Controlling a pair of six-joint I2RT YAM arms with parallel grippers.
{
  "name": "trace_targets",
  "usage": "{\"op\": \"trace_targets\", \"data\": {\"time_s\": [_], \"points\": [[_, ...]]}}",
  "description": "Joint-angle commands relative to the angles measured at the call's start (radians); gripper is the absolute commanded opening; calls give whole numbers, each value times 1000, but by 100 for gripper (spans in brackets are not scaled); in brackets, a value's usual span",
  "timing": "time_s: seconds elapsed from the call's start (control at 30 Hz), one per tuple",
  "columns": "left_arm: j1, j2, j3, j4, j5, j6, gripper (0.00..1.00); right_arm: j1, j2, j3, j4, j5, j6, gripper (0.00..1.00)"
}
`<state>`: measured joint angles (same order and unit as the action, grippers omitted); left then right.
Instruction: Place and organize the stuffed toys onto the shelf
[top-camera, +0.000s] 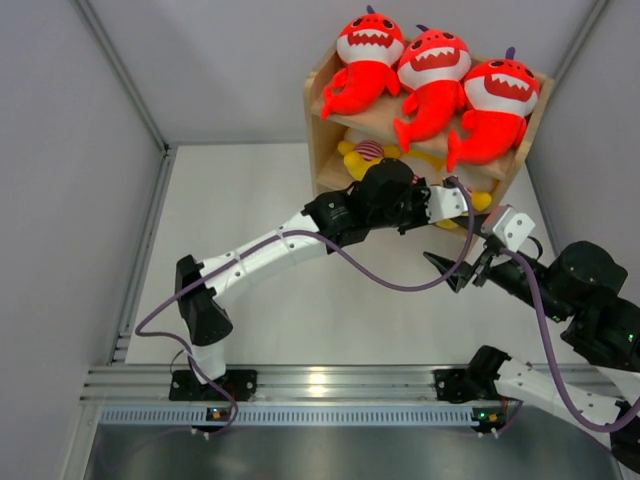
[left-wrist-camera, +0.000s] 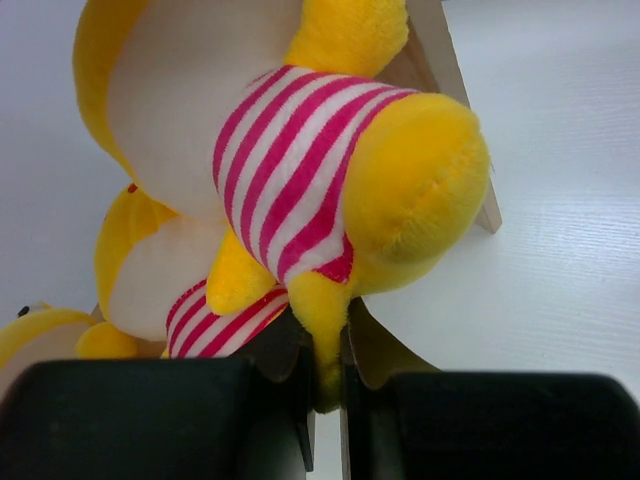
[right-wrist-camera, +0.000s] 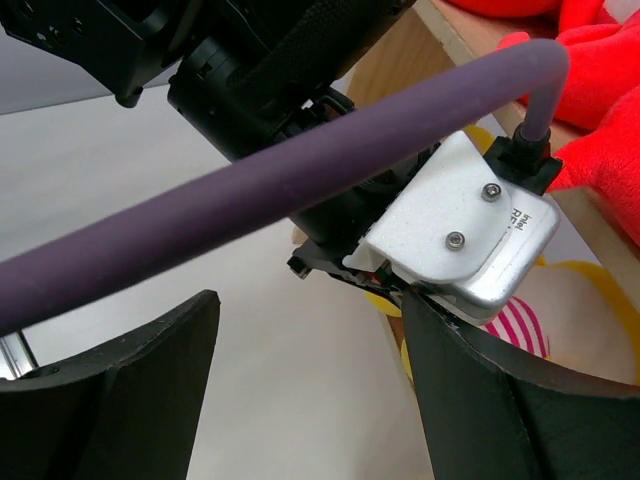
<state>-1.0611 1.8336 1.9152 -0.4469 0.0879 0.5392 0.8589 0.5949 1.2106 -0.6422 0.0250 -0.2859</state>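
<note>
Three fuzzy red sharks fill the top tier of the wooden shelf. At its lower tier the left tool pinches a striped yellow toy by a soft limb. Before the shelf, the right tool hangs spread wide, with a purple cable crossing in front of it.

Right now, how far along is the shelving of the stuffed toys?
Nearly finished, it seems. Done: three red sharks lie along the shelf's top tier. In hand: the left tool is shut on a limb of a yellow striped toy at the lower tier, with other yellow toys beside it. The right tool is open and empty. Left: release that toy, perhaps straighten it; no toy shows off the shelf.
</note>
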Motion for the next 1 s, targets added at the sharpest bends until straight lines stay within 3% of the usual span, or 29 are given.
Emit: {"op": "trace_targets", "data": {"time_s": [0.0, 0.37, 0.53, 0.67, 0.8, 0.87, 0.9, 0.97], "points": [[-16, 18, 41, 91, -14, 44, 0, -3, -15, 10, 38, 9, 11, 74], [-13, 7, -45, 94, -114, 134, 0, -3, -50, 30, 13, 55, 27, 74], [-7, 53, -15, 65, -158, 143, 0, -4, -44, 26, 16, 47, 33, 74], [10, 87, 73, 19, -98, 111, 0, -3, -46, 30, 18, 46, 40, 74], [9, 62, 62, -12, 21, 82, 0, -3, -52, 30, 19, 47, 44, 74], [9, 56, 61, -24, 26, 70, 17, -3, -52, 27, 19, 52, 44, 74], [9, 55, 59, -26, 20, 65, 37, -4, -50, 26, 19, 53, 44, 74], [10, 43, 64, -27, 10, 59, 48, -4, -49, 27, 19, 52, 45, 74]]}}
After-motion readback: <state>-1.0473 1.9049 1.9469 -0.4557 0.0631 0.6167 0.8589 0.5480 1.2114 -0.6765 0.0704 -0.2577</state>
